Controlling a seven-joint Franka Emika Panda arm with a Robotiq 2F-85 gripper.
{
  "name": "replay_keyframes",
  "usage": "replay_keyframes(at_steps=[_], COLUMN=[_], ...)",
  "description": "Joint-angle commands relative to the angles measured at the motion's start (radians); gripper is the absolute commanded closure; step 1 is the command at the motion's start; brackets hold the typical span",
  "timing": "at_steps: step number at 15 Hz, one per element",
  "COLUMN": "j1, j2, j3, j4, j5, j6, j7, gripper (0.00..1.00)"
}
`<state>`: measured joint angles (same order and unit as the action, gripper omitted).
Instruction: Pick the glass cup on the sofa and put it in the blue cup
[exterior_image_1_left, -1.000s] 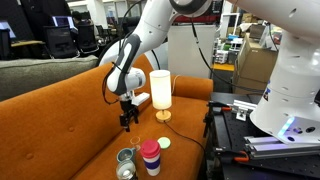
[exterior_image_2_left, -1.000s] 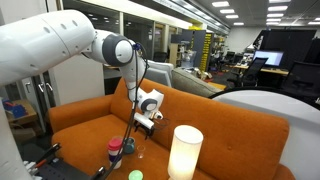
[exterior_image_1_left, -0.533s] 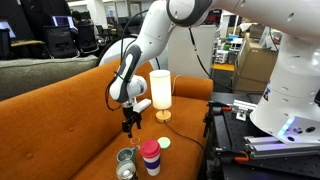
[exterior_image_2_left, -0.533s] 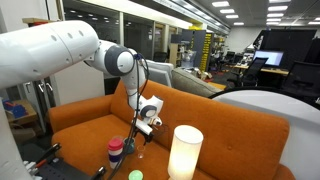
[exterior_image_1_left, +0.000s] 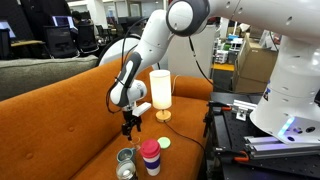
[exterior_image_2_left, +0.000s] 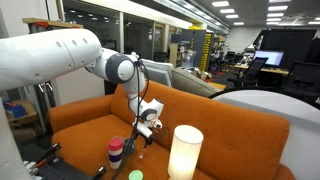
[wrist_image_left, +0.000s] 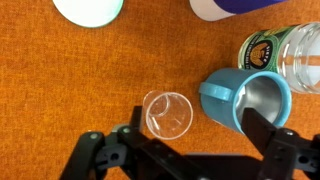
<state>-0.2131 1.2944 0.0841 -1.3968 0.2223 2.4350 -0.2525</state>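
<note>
Hovering over the orange sofa (wrist_image_left: 60, 80) with tool (wrist_image_left: 190, 140) spread wide right above the glass cup (wrist_image_left: 168, 113), upright, just beside the blue cup (wrist_image_left: 222, 92).

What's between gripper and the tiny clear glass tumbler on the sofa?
The blue cup, partly: wrist view shows it between the right finger and glass tumbler.

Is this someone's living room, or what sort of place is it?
Probably a lab or open office, not a home: office chairs behind the orange sofa, computer monitors, rows of ceiling lights.

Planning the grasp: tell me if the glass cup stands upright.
Upright. In the wrist view the glass cup shows its full round rim toward the camera.
</note>
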Motion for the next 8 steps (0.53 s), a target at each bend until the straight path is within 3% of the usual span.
replay_keyframes(at_steps=[1,8], j1=[-0.009,0.006], j2=[0.005,0.046], j3=[0.010,-0.011], j4=[0.007,0.047], j5=[-0.018,-0.022], j6=[-0.002,-0.010], j7=[0.009,0.057], gripper=[0.00,0.00])
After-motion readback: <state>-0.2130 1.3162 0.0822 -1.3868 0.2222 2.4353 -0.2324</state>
